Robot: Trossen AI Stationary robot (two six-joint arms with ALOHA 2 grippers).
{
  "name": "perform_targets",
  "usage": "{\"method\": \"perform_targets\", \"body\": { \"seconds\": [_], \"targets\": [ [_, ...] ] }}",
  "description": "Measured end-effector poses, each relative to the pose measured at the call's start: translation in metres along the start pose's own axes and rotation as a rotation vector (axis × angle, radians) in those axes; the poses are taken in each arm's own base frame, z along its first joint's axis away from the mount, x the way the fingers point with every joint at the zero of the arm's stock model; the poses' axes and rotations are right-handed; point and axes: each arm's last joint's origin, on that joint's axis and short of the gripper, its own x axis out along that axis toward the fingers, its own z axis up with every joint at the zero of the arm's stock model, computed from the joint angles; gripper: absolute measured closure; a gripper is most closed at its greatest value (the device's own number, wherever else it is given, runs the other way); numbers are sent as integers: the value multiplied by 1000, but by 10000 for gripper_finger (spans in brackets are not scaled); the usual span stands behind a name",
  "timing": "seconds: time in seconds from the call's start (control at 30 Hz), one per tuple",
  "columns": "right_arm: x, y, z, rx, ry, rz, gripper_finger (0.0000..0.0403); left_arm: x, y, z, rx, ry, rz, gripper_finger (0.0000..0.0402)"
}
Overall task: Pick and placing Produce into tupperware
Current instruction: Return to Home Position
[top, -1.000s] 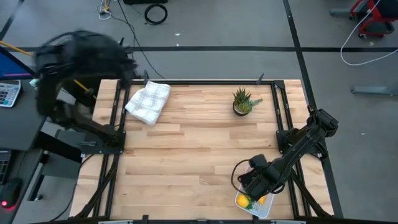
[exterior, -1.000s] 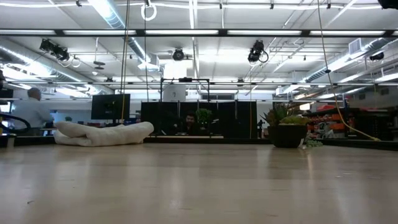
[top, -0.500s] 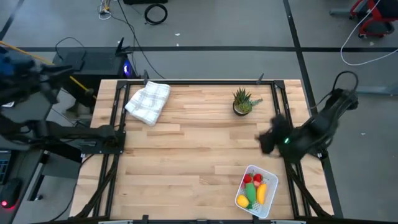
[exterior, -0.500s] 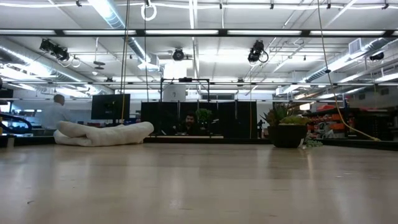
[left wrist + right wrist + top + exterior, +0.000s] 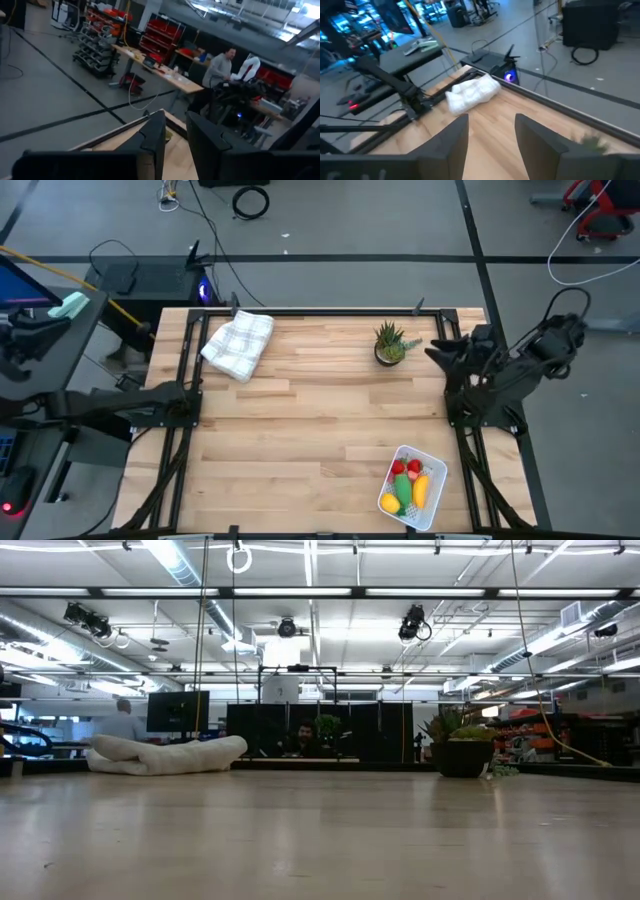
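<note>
The white tupperware [image 5: 432, 467] rests flat on its base near the table's near right corner. Inside it lie red round pieces [image 5: 406, 469], a green oblong piece [image 5: 404, 491], a yellow banana [image 5: 421, 491] and a yellow-orange piece [image 5: 390, 503]. My right gripper [image 5: 437, 348] hangs open at the table's right edge, beside the potted plant and well beyond the tupperware; its fingers show apart in the right wrist view [image 5: 490, 137]. My left arm [image 5: 35, 330] is off the table's left side, its gripper [image 5: 175, 140] open and facing the room. The low view shows none of the produce.
A white checked cloth [image 5: 239, 343] lies at the far left corner, also in the low view [image 5: 165, 753]. A small spiky potted plant [image 5: 389, 344] stands at the far side, right of the middle. A person [image 5: 220, 67] is in the room beyond the table. Bare wood fills the table's middle.
My right gripper rose from over the tupperware and drew back toward the table's far right edge, uncovering the tupperware and the produce in it. My left arm swung away to the left, off the table. The tupperware stayed in place.
</note>
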Motion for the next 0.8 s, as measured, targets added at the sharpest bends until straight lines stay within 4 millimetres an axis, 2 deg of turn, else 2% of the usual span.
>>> {"method": "perform_targets", "body": {
  "seconds": [0.2, 0.3, 0.47, 0.63, 0.73, 0.8],
  "targets": [
    [21, 41, -21, -25, -60, 219, 233, 3, 11, -27, -86, 74, 38, 323],
    [34, 48, -24, -40, -100, 355, 234, 11, 16, -40, -101, 126, 62, 323],
    [56, 30, -14, -64, -140, 414, 235, 22, 23, -53, -25, 111, 11, 318],
    [74, -1, -15, -75, -74, 226, 235, 11, 35, -53, 3, -35, -140, 320],
    [79, -14, -22, -95, 11, 133, 235, 5, 41, -63, -28, -31, -143, 325],
    [80, -18, -26, -20, 67, 99, 235, 4, 44, -70, -28, -4, -128, 327]
  ]
}}
